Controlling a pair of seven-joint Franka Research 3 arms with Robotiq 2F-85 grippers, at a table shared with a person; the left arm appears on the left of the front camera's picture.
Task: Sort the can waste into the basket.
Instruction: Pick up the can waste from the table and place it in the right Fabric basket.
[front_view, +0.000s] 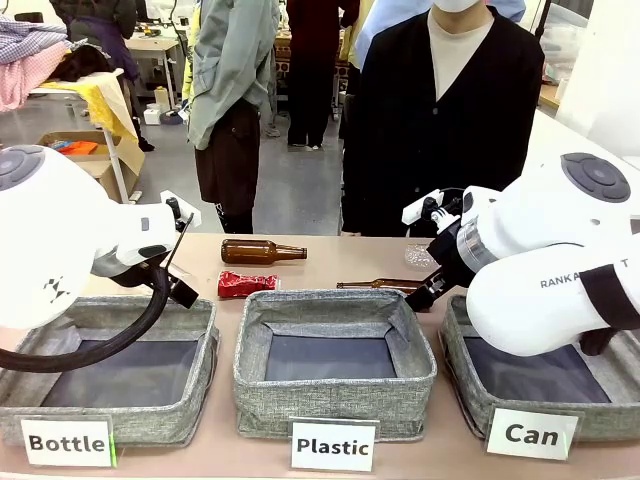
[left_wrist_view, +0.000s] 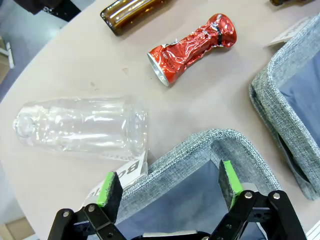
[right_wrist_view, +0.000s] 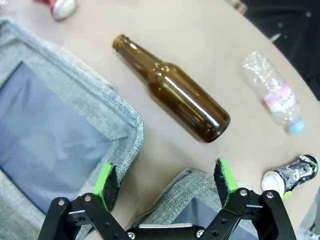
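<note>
- Left wrist view: left gripper (left_wrist_view: 170, 186) has its fingers spread and empty; the red can (left_wrist_view: 192, 47) lies on the table well beyond them.
- Right gripper (right_wrist_view: 167, 186) is likewise spread and empty; the black can (right_wrist_view: 292, 175) lies just outside one finger.
- Basket (front_view: 456, 342) shows no can, so both are likely still to sort.

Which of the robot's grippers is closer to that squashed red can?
Left. The left gripper hovers over the Bottle bin's corner, just beside the red can; the right gripper hangs beyond the Plastic bin, by the Can bin.
</note>
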